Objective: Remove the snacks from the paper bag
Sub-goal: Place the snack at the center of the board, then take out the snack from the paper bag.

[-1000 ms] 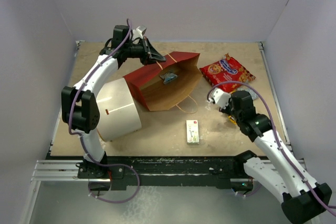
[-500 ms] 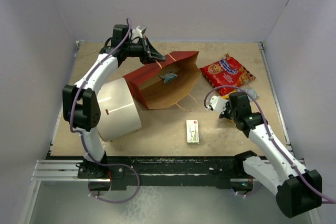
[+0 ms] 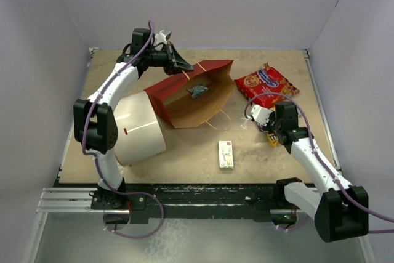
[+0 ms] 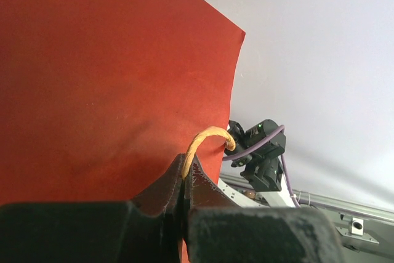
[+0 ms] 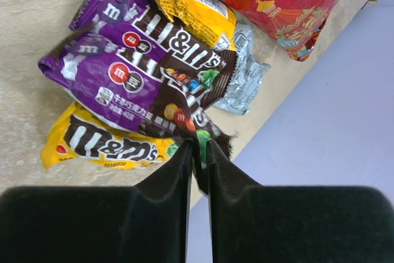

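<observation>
The red paper bag (image 3: 196,98) lies on its side, its brown inside facing up. A pale blue wrapper (image 3: 198,90) lies inside it. My left gripper (image 3: 179,66) is shut on the bag's twisted handle (image 4: 207,136) at the far rim; in the left wrist view the gripper (image 4: 183,174) pinches it against the bag's red outside (image 4: 104,78). My right gripper (image 5: 198,147) is opening around the corner of a brown candy pack (image 5: 184,100) that lies on a pile with a purple pack (image 5: 114,69), a yellow pack (image 5: 101,143) and a silver packet (image 5: 247,72). The red cookie bag (image 3: 266,84) lies behind the right gripper (image 3: 271,132).
A big white cylinder (image 3: 138,126) lies left of the bag. A small flat white-and-green box (image 3: 226,154) lies near the front edge. The candy pile sits close to the table's right edge (image 5: 289,97), with a wall just beyond it.
My right arm has shifted slightly, the wrist moving back and to the right over the candy pile. The left arm and the bag have not moved.
</observation>
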Robot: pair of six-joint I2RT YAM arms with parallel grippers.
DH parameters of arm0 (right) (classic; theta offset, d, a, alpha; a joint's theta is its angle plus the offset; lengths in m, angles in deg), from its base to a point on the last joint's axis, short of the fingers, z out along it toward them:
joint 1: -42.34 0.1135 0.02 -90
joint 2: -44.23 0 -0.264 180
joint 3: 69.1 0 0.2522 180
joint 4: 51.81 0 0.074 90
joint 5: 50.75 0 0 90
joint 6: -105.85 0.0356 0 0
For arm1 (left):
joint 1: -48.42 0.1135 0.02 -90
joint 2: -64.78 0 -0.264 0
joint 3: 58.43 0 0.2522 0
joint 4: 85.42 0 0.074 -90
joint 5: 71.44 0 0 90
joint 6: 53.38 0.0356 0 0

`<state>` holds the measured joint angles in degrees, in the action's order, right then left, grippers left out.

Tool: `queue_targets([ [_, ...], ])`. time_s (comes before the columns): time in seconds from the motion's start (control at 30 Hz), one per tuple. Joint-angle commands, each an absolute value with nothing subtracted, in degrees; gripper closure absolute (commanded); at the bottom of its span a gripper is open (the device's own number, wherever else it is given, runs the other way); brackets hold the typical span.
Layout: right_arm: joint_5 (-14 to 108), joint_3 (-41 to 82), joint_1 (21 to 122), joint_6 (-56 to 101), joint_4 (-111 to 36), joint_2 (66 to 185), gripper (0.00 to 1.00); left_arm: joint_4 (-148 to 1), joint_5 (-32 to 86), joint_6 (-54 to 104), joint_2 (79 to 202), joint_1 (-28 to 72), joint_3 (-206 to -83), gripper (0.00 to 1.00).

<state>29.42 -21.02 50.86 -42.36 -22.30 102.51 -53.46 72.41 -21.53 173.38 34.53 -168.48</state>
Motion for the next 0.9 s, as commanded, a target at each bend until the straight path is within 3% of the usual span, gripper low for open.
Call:
queue_targets([
  [0.0,28.5,-21.3,50.0,-43.8,-26.7,102.0,0.74,-54.7,73.4,-22.2,173.4,35.2,-171.2,1.0],
  [0.13,28.1,-21.6,50.0,-43.3,-26.7,101.4,0.62,-54.7,73.2,-22.3,173.3,35.2,-171.1,1.0],
  [0.37,29.4,-19.5,50.0,-40.7,-25.1,99.8,0.53,-54.5,72.7,-22.4,172.4,35.1,-170.2,1.0],
  [0.53,34.0,-14.6,50.0,-35.0,-25.8,99.4,0.51,-54.5,72.0,-22.4,171.3,34.7,-169.3,1.0],
  [0.7,49.7,-8.5,51.0,-29.8,-25.6,99.3,0.49,-54.1,71.3,-22.3,170.3,34.0,-168.8,1.0],
  [0.87,55.9,-5.4,58.0,-25.3,-30.2,100.2,0.48,-53.5,70.5,-22.1,168.9,33.0,-167.8,1.0],
])
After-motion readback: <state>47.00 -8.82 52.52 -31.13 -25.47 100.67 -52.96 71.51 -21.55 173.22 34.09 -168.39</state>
